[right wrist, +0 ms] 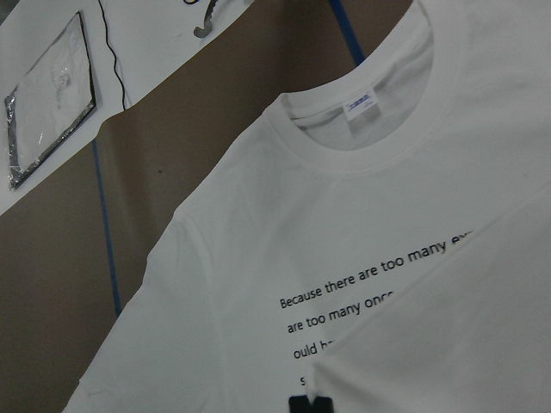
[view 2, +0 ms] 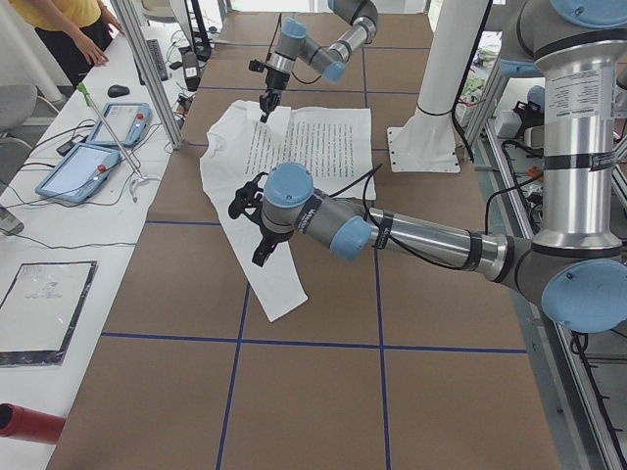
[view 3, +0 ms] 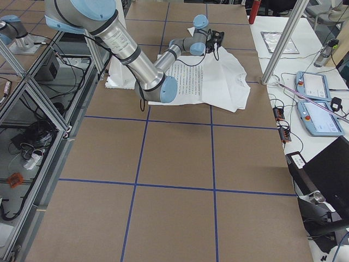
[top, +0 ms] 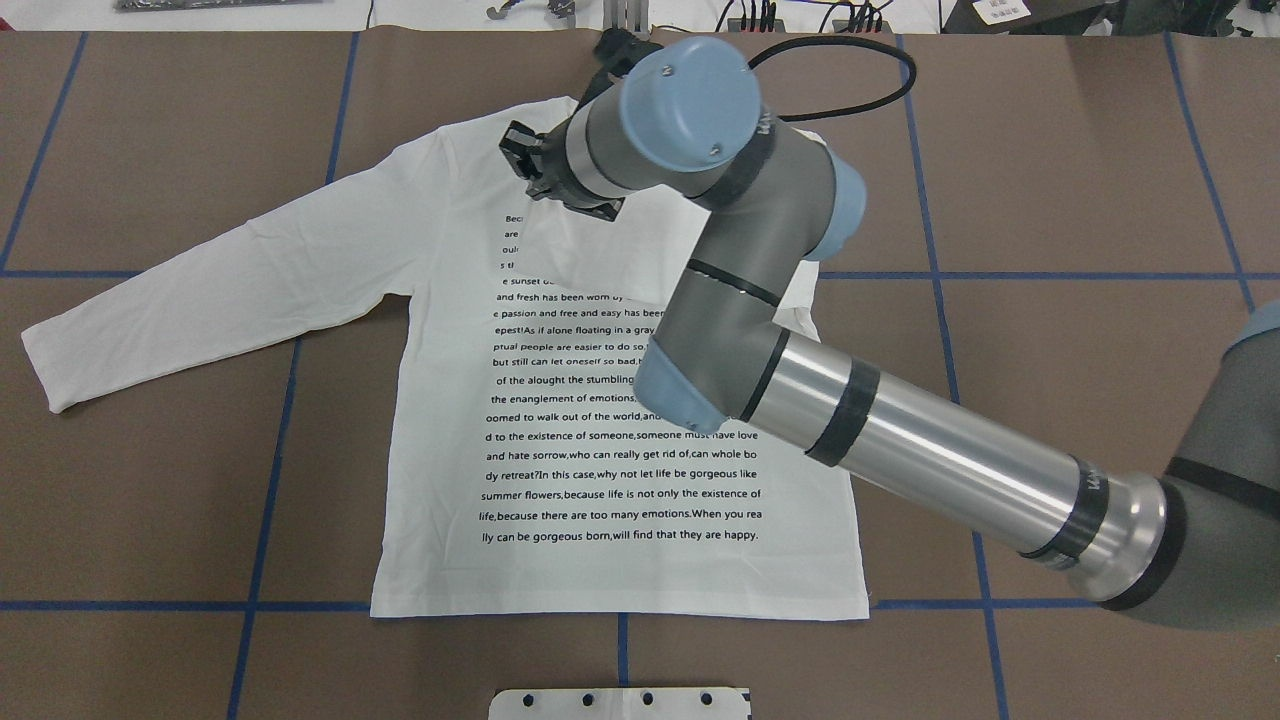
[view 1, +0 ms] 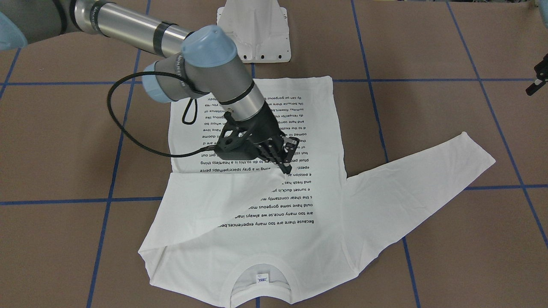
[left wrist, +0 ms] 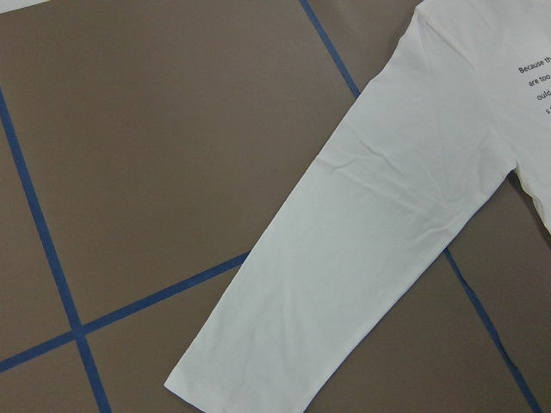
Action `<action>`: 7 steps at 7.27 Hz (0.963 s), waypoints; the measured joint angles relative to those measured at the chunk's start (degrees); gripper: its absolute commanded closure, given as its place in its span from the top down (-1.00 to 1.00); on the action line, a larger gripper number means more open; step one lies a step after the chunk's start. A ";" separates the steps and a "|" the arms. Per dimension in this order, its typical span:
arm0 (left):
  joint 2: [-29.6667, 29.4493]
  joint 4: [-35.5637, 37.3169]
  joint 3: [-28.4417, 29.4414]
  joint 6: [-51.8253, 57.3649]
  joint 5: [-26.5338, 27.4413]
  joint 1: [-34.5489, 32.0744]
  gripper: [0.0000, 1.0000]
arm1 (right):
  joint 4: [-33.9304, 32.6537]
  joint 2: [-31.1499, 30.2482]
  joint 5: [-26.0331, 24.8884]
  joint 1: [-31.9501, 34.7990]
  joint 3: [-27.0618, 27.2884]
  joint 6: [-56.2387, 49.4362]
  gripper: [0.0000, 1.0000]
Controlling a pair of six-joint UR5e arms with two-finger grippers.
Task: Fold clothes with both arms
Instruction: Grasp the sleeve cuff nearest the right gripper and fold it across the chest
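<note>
The white long-sleeved shirt [view 1: 205,231] lies flat with its black text up and its collar [right wrist: 370,146] and neck label [right wrist: 362,105] on the far side from the robot. My right gripper [view 1: 286,167] is over the chest text, shut on the cuff of one sleeve that is folded across the body [top: 440,400]. The other sleeve [left wrist: 362,258] lies stretched out on the table. My left gripper [view 1: 535,83] hovers near that sleeve's end, touching no cloth. It is open.
The white pedestal base [view 1: 254,30] stands just past the shirt's hem. Blue tape lines [top: 270,500] cross the brown table. Teach pendants [view 2: 98,127], a framed sheet [view 2: 39,308] and a person [view 2: 69,29] are along the operators' side.
</note>
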 measured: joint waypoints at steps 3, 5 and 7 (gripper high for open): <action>0.09 0.00 -0.07 0.00 0.04 -0.02 1.00 | -1.57 6.23 -6.77 -6.57 -5.74 0.99 -1.00; 0.13 0.00 0.00 0.00 0.04 0.00 1.00 | -1.54 7.14 -7.90 -7.31 -7.27 1.00 -0.45; 0.13 0.00 0.15 0.02 0.06 0.06 1.00 | -1.37 7.26 -9.75 -7.26 -7.92 2.06 0.72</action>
